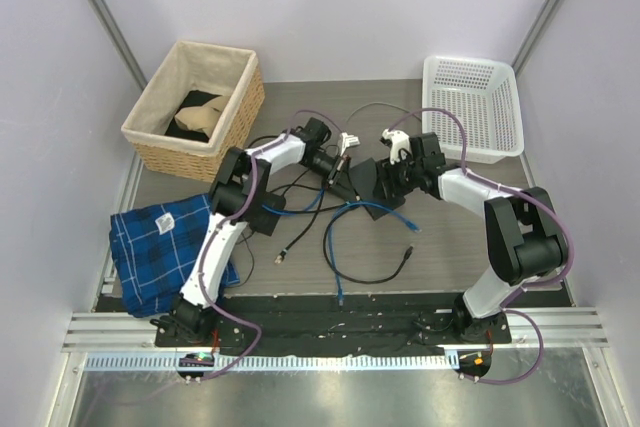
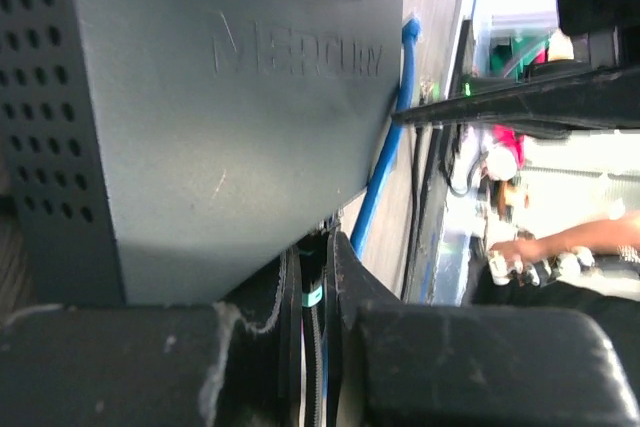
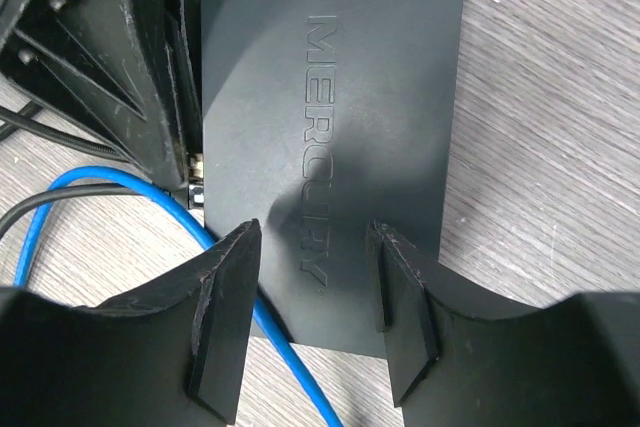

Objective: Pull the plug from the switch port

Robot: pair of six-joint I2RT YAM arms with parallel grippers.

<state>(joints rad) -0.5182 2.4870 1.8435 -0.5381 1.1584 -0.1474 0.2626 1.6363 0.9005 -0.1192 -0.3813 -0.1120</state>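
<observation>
The switch port (image 1: 362, 183) is a flat black box embossed "MERCURY" (image 2: 240, 127) (image 3: 330, 97), lying mid-table between both arms. My left gripper (image 1: 337, 169) (image 2: 318, 247) is at its socket side, shut on a thin black plug (image 2: 314, 282) with a teal band, right at the box's edge. My right gripper (image 1: 387, 177) (image 3: 315, 232) stands open over the box's top face, its fingertips (image 3: 232, 277) down at the surface with only the box's top under the gap. A blue cable (image 3: 110, 187) runs along the socket side.
A wicker basket (image 1: 195, 107) stands back left and a white plastic basket (image 1: 475, 107) back right. A blue plaid cloth (image 1: 165, 247) lies near left. Loose blue and black cables (image 1: 345, 242) sprawl in front of the switch.
</observation>
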